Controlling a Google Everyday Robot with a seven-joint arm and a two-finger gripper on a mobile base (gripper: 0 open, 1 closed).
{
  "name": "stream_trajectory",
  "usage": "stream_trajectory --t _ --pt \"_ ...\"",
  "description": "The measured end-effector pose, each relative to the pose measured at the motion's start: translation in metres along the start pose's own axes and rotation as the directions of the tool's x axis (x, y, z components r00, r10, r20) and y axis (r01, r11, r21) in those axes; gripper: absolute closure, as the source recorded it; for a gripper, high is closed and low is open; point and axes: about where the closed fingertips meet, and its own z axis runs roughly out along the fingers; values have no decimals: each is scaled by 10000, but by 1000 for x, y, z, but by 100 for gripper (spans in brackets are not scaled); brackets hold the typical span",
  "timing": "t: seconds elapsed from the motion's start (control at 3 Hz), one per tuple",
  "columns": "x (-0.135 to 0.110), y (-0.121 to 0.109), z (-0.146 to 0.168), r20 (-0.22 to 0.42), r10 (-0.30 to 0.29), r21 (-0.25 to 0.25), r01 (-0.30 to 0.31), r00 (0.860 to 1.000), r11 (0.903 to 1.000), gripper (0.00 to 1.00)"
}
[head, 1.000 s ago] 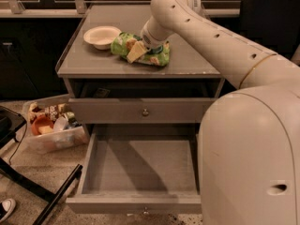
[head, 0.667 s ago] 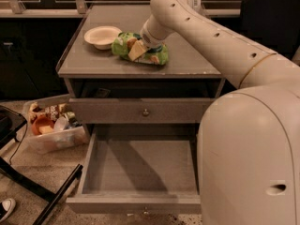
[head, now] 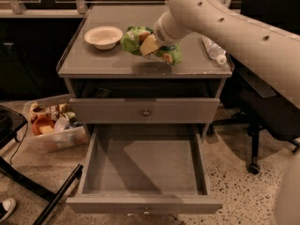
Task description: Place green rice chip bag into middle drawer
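Note:
The green rice chip bag (head: 138, 40) hangs crumpled just above the cabinet top, with its shadow on the surface below it. My gripper (head: 149, 44) is shut on the bag at its middle, reaching in from the upper right. The middle drawer (head: 145, 165) is pulled wide open below, near the bottom of the view, and its flat grey floor is bare. It lies lower than the bag and nearer the camera.
A white round bowl (head: 104, 35) sits on the cabinet top (head: 89, 62) left of the bag. A clear water bottle (head: 214, 50) lies at the right edge. A closed drawer front with a silver knob (head: 146, 112) is above the open drawer. A plastic bin of snacks (head: 51, 125) stands on the floor at left, an office chair (head: 262, 111) at right.
The gripper has lifted the bag slightly off the cabinet top. The arm has risen, and the water bottle now shows behind it.

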Motion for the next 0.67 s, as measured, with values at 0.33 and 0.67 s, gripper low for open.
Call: stream_trajectory --t 0.33,0.67 --pt "28 26 -42 -26 15 -45 -15 10000 10000 100" --pt "69 64 -58 -711 -204 -858 143 9973 9962 100"
